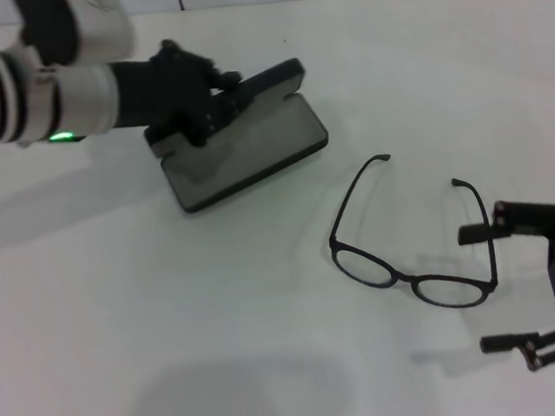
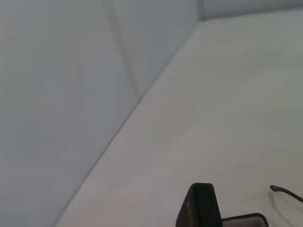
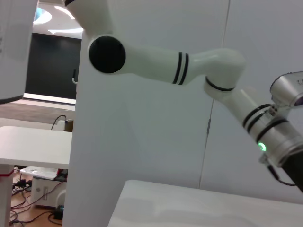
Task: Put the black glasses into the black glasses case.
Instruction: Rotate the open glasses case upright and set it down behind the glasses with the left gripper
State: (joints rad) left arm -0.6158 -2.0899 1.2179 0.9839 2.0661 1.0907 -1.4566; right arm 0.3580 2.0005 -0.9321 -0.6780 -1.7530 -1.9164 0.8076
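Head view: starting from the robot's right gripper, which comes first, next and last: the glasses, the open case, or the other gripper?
1. The black glasses, just beside the right gripper, temples unfolded on the table.
2. The black glasses case, open, farther back and to the left.
3. The left gripper, holding the case's lid at its far side.

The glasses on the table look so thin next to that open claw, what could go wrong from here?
The black glasses lie flat on the table with both temples unfolded, so the open right gripper beside them might pinch a slim arm or lens and bend it, or slide them away. With the temples spread, they may not fit the black glasses case. The left gripper holds the case's lid; a slip could close it.
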